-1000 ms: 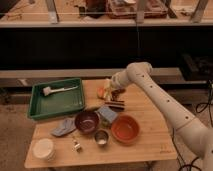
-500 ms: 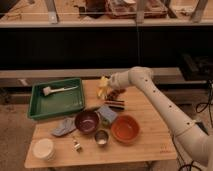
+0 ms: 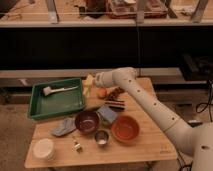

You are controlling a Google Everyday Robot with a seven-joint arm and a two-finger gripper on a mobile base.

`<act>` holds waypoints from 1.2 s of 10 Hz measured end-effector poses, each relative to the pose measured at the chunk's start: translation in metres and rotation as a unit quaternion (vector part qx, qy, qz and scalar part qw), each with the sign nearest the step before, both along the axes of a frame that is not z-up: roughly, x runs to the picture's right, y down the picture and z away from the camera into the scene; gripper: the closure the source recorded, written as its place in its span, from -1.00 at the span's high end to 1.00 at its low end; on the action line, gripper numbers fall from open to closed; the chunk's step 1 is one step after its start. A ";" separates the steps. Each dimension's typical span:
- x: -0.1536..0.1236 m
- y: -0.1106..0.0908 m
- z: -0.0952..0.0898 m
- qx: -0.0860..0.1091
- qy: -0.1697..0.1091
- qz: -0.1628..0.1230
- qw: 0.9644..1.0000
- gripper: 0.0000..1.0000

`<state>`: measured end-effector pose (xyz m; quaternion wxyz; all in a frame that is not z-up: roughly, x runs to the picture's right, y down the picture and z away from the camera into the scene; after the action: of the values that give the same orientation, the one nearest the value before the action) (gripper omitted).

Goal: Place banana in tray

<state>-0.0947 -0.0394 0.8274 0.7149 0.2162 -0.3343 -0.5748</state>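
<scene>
Since the earlier frames the arm is swinging left across frame centre, and the banana is travelling with it: lifted off the tabletop, now hanging at the tray's right rim.

The gripper is sitting just left of frame centre, pinching the banana by its upper end; the fruit is hanging roughly vertical, pale yellow, its lower tip near the tray's right edge. The tray is occupying centre-left of the frame, and a white brush is lying across its upper half. The round orange fruit is staying on the table just right of the banana.

You're mid-carry, I'd say; the release hasn't happened yet.

To do it well:
- Keep traversing left until the banana is fully past the raised rim, not straddling it.
- Aim for the bare lower half of the tray, clear of the brush.
- Lower before you're opening; a dangling banana dropped from height will likely bounce or roll against the wall.
- Watch the lower tip: it may be clipping the rim if you're descending too early.
</scene>
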 end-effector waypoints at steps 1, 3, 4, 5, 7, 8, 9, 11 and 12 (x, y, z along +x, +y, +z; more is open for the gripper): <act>-0.010 0.000 0.003 -0.003 0.000 0.003 1.000 -0.88; -0.039 0.007 0.009 -0.007 0.004 -0.003 1.000 -0.52; -0.054 0.012 0.014 -0.010 0.015 -0.010 1.000 -0.28; -0.069 0.016 0.016 -0.013 0.016 -0.019 1.000 -0.07; -0.082 0.022 0.017 -0.016 0.015 -0.038 0.999 0.30; -0.089 0.025 0.018 -0.019 0.013 -0.049 0.999 0.51; -0.094 0.027 0.018 -0.025 0.007 -0.055 0.998 0.58; -0.111 0.031 0.015 -0.039 -0.008 -0.072 0.997 0.60; -0.118 0.031 0.013 -0.044 -0.014 -0.077 0.996 0.60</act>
<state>-0.2130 -0.0081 0.8408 0.6727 0.1666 -0.3851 -0.6094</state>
